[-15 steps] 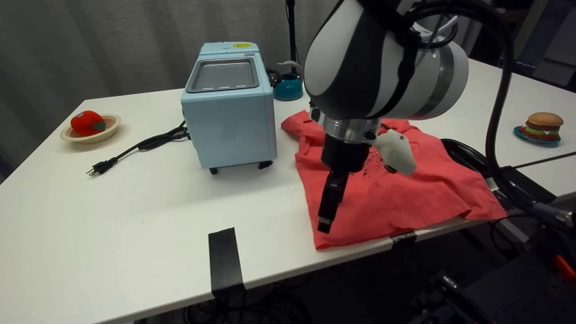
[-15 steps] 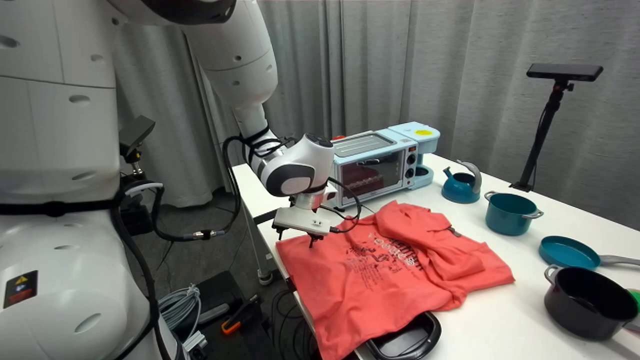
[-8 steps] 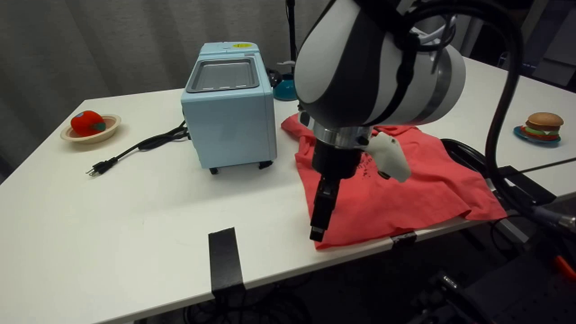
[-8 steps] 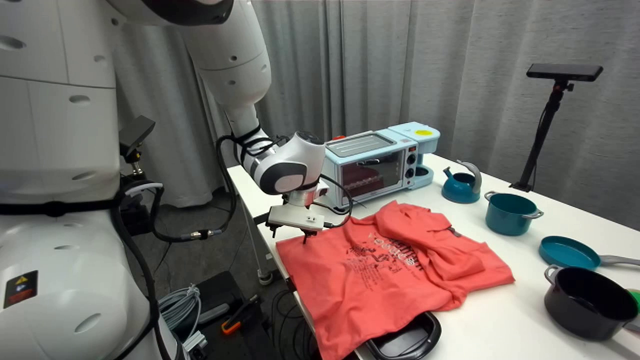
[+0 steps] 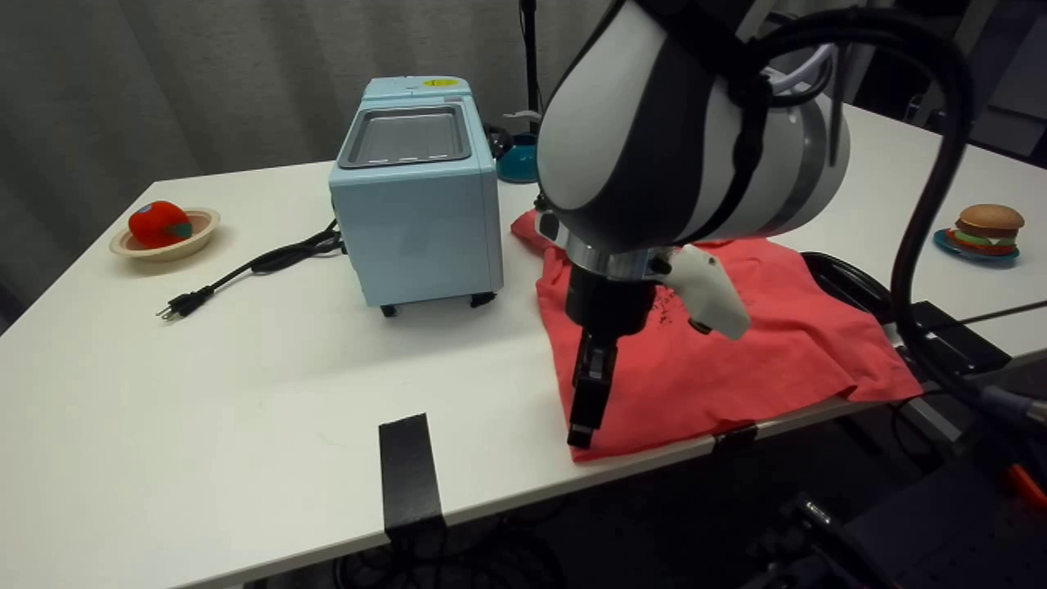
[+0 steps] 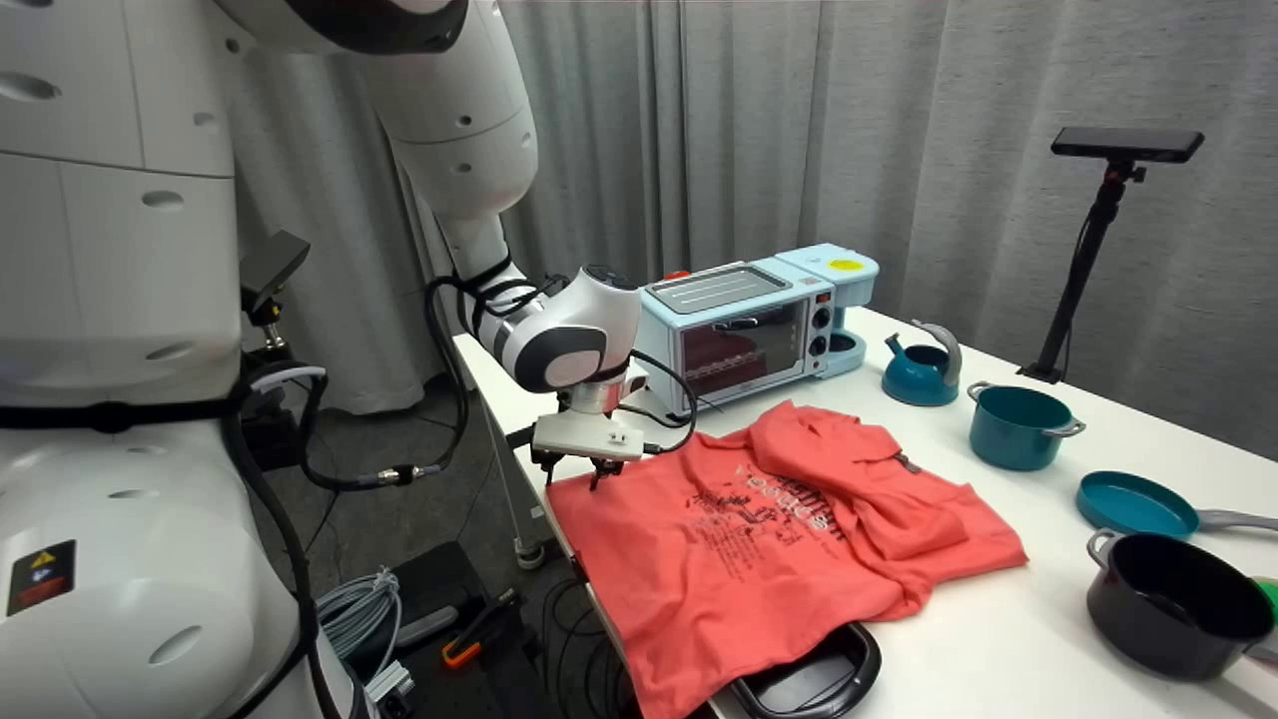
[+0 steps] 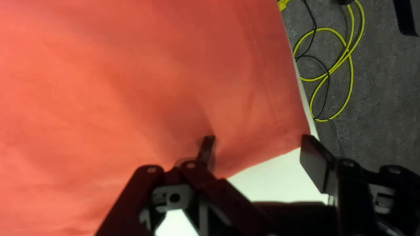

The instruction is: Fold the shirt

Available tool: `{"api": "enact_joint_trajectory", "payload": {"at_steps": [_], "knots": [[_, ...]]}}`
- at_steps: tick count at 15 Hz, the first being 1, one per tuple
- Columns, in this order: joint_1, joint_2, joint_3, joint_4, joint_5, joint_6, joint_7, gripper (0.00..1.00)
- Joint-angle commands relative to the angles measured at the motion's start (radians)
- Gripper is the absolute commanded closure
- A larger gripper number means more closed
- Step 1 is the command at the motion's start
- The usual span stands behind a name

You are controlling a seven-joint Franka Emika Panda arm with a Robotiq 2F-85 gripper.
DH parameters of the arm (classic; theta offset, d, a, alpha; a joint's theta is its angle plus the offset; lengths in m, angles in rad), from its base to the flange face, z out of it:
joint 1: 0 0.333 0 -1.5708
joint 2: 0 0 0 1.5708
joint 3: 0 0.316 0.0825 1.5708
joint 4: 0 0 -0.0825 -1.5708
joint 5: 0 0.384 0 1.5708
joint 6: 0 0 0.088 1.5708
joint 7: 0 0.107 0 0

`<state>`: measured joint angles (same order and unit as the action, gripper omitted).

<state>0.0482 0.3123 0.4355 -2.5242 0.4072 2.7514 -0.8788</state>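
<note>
Our shirt [image 6: 749,559] lies print-up on the worktop [image 5: 245,393] in front of the oven [image 6: 747,338], mostly spread, we judge, for reach to its hem. At the hem corner on the oven's side, the end effector [image 7: 258,142] grips nothing, its parted jaws set over the cloth probably to pinch it and begin folding.

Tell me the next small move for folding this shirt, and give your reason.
I would probably close the hand to pinch the shirt near one corner: in the wrist view the fingers stand apart, one seemingly denting the shirt, the other beside that corner, with shirt between them.
</note>
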Motion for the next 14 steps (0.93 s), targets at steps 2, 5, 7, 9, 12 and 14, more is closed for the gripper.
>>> {"api": "enact_joint_trajectory", "payload": {"at_steps": [2,5,7,9,12,14], "knots": [[-0.019,0.018,0.01,-0.005,-0.022,0.031,-0.01,0.7],[-0.025,0.022,0.008,0.0,-0.024,0.036,-0.004,0.92],[-0.03,0.025,0.007,0.005,-0.024,0.038,-0.002,1.0],[-0.037,0.027,0.006,0.01,-0.02,0.038,-0.001,1.0],[-0.048,0.026,0.004,0.025,-0.012,0.031,0.001,1.0],[-0.069,0.009,0.004,0.035,0.0,0.017,0.001,1.0]]}}
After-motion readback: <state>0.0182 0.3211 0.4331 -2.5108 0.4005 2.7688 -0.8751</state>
